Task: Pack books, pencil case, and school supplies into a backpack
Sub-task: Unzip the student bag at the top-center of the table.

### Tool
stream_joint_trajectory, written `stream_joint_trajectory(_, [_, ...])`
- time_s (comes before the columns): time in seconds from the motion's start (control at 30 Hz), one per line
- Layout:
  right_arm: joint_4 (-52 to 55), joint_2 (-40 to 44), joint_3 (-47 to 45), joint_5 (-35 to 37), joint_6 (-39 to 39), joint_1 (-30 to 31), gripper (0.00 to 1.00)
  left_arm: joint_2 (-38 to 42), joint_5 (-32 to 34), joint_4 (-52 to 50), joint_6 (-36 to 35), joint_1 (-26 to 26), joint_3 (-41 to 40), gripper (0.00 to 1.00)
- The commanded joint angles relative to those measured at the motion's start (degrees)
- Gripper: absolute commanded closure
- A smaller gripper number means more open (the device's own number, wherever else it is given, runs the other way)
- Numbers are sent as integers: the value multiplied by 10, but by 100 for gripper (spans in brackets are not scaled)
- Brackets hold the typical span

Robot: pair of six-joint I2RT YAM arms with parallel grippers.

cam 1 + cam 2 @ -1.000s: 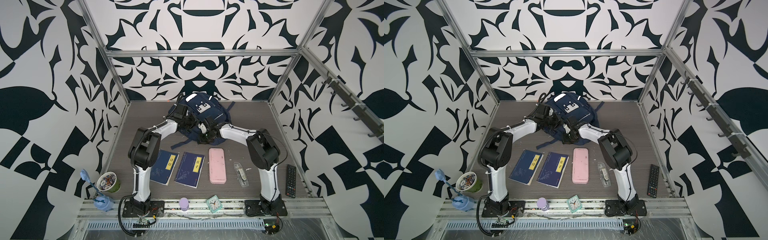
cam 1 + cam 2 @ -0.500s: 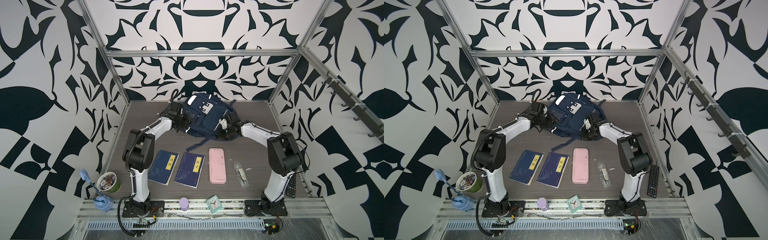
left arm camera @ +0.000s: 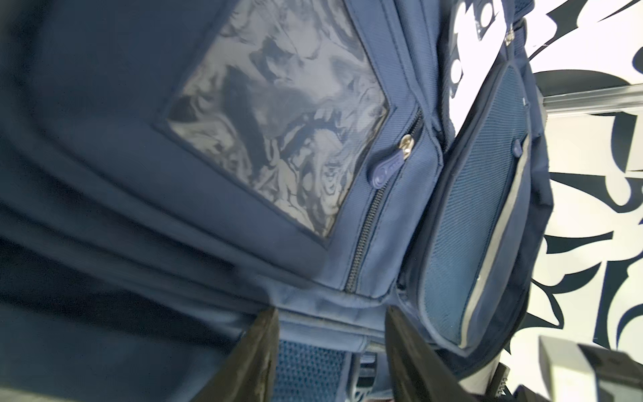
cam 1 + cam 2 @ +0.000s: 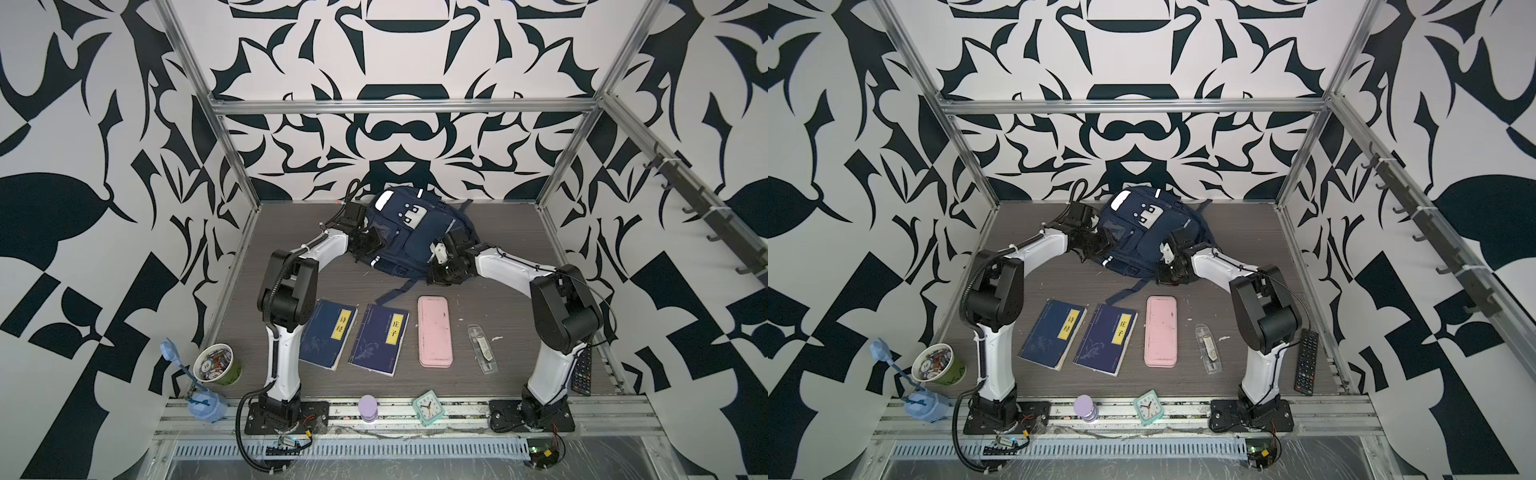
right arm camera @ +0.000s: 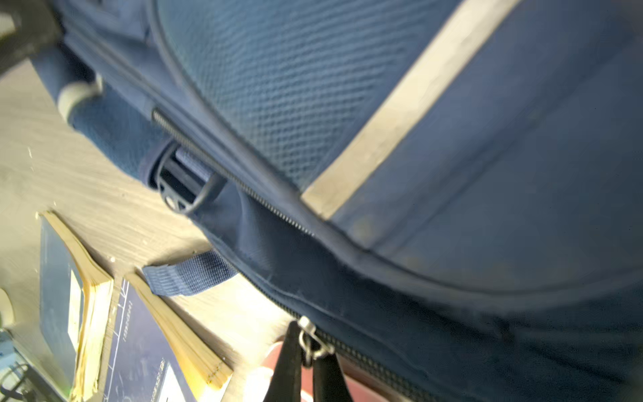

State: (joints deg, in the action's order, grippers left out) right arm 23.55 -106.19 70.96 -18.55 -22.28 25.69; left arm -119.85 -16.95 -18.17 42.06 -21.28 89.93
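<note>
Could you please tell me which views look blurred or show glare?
Both top views: sharp, evenly lit, backpack clear. Left wrist: near fabric smeared, glare on the clear window. Right wrist: soft throughout, zip pull visible; labels on the books washed out.

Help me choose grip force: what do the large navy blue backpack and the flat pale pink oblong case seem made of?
Large navy blue backpack: matte woven synthetic fabric, probably nylon; weave and mesh show close up, plus a glossy clear plastic window. Flat pale pink oblong case: smooth, rigid-looking, likely plastic or painted metal; rounded edges, faint scuffs.
</note>
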Motion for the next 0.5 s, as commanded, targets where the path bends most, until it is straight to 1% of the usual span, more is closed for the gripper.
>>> stream_joint_trajectory(0.0, [3, -10, 17, -1, 12, 25, 100, 1, -11, -7, 4, 2, -19, 48])
stream_joint_trajectory(0.17, [17, -55, 64, 4, 11, 57, 100, -16, -33, 11, 18, 2, -29, 48])
stream_joint_trajectory(0.47, [29, -121, 145, -4, -2, 82, 100, -31, -48, 28, 31, 2, -31, 49])
